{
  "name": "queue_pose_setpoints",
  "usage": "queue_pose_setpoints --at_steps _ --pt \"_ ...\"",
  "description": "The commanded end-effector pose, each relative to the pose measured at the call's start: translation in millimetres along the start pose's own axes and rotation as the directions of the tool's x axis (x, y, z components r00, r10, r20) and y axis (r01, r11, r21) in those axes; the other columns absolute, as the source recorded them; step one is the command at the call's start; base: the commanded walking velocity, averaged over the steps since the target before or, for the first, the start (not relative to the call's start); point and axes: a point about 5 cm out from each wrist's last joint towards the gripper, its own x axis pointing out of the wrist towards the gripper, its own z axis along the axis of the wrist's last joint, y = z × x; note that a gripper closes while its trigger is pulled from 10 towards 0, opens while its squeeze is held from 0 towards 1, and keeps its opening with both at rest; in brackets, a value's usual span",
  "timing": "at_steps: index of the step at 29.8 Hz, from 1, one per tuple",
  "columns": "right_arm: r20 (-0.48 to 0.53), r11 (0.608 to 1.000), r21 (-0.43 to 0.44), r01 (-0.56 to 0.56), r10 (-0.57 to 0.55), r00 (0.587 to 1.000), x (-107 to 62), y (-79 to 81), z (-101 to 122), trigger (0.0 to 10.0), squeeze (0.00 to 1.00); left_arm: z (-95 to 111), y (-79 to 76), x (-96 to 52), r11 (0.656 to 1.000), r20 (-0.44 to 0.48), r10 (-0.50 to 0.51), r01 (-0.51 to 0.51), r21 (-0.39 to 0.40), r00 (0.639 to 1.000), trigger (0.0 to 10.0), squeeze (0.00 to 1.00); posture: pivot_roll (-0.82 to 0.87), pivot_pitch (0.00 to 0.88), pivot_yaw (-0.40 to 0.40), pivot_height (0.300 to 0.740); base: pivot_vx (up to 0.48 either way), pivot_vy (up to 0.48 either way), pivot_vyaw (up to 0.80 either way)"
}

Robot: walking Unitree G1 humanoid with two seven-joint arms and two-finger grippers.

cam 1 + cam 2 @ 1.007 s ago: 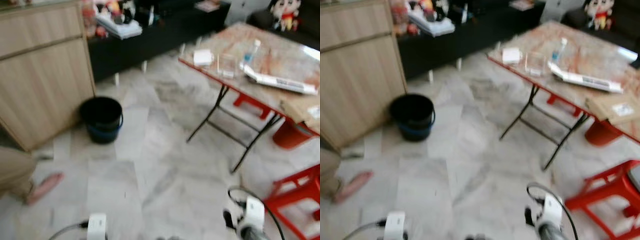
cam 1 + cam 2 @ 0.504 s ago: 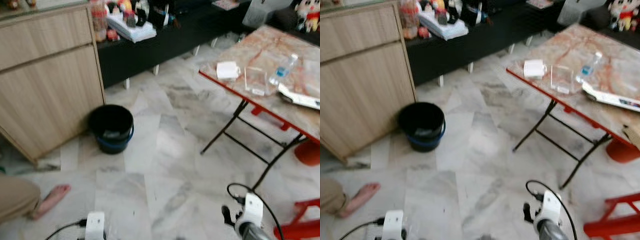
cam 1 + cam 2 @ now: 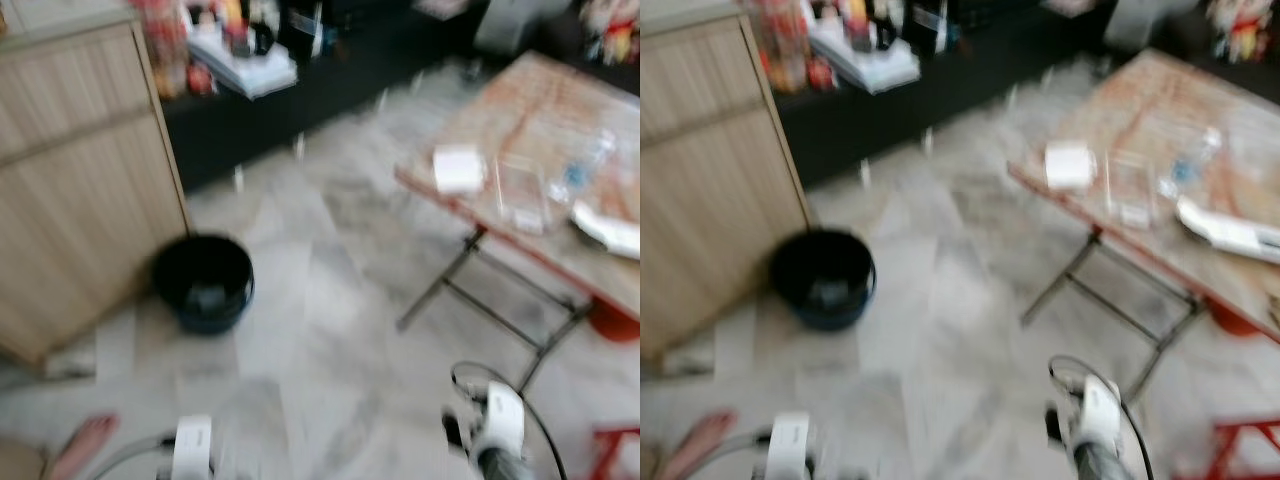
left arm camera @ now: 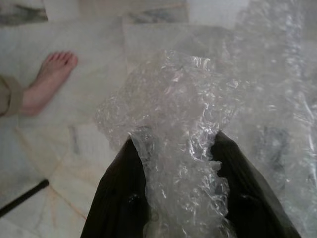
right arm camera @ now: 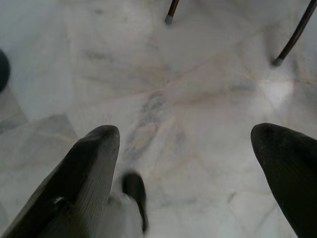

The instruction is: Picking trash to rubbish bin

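Fingers (image 4: 121, 198) of the left gripper (image 4: 181, 193) are clamped on a crumpled sheet of clear bubble wrap (image 4: 173, 129) above the pale marble floor (image 3: 330, 330). Right gripper (image 5: 185, 163) hangs over the same floor, fingers wide apart, holding nothing. Round black plastic bin (image 3: 204, 282) stands beside the light wooden cabinet (image 3: 70, 190); open floor lies between that bin and the red-edged folding bench (image 3: 540, 190). A person's bare foot (image 4: 47, 82) rests near the bubble wrap.
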Motion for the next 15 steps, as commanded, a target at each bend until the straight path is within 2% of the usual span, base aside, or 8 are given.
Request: queue_pose_setpoints --at_steps 1,4,7,11,15 --pt "-0.009 0.999 0.007 0.042 -0.042 0.999 -2.9 -15.3 -2.1 10.0 0.0 -11.0 -10.0 -3.5 1.0 -0.049 -0.026 0.026 -0.003 0.998 10.0 0.0 0.05 0.178 -0.154 0.74 0.472 0.0 0.0" --pt "-0.004 0.999 -0.019 0.033 -0.033 0.999 -2.7 -14.6 -0.9 10.0 0.0 -10.7 -9.9 -3.4 1.0 -0.049 -0.027 0.027 -0.001 0.998 10.0 0.0 0.05 0.171 -0.152 0.74 0.472 0.0 0.0" --pt "-0.006 0.999 -0.025 0.033 -0.033 0.999 -2.6 -14.3 -0.8 10.0 0.0 -10.3 -10.1 -3.2 1.0 -0.049 -0.029 0.029 0.001 0.998 10.0 0.0 0.05 0.164 -0.151 0.74 0.472 0.0 0.8" --pt "-0.002 1.0 -0.001 0.031 -0.031 1.0 -2.2 -13.4 0.2 10.0 0.0 -9.5 -10.8 -3.0 0.999 -0.048 -0.032 0.032 0.005 0.998 10.0 0.0 0.05 0.157 -0.149 0.74 0.472 0.0 0.0" --pt "-0.004 0.999 -0.015 0.029 -0.029 1.0 -2.2 -13.4 0.4 10.0 0.0 -9.2 -11.0 -2.9 0.999 -0.047 -0.033 0.034 0.007 0.998 10.0 0.0 0.05 0.151 -0.148 0.74 0.472 0.0 0.0"
